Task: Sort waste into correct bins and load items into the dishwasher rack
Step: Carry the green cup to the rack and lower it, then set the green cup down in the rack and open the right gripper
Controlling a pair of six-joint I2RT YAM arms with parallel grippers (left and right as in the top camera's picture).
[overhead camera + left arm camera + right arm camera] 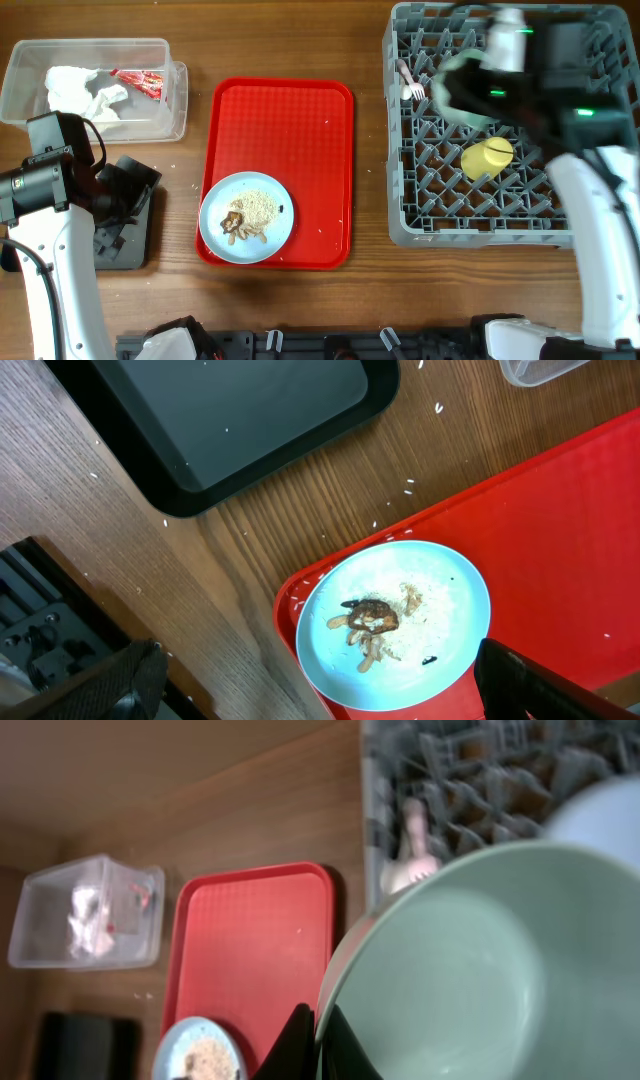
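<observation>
1. Green bowl (450, 980): held above the rack's (420, 225) 10 o'clock corner, tilted, blurred in the overhead view.
2. Right claw (320, 1045): closed on the bowl's rim. The dark fingers pinch its 7 o'clock edge in the wrist view.
3. Rack: sits at 3 o'clock on the table (370, 50). A yellow cup (487, 158) lies among the pegs near the centre. A white fork (410, 82) is at the 10 o'clock corner.
4. Left claw (318, 665): spread wide and holding nothing. It hovers over the table between the black tray (260, 410) and the plate (212, 215).
5. Plate: light blue, at the 7 o'clock corner of the red tray (280, 130). It carries scraps (255, 210), beige crumbs plus a few brown pieces.
6. Tub (30, 80): clear, at 10 o'clock on the table. It holds white napkins (80, 90) and a red-and-white wrapper (140, 82).
7. Black tray: at 8 o'clock on the table, partly under the left arm. The part seen from the wrist is bare. A few white grains lie on the wood beside it.
</observation>
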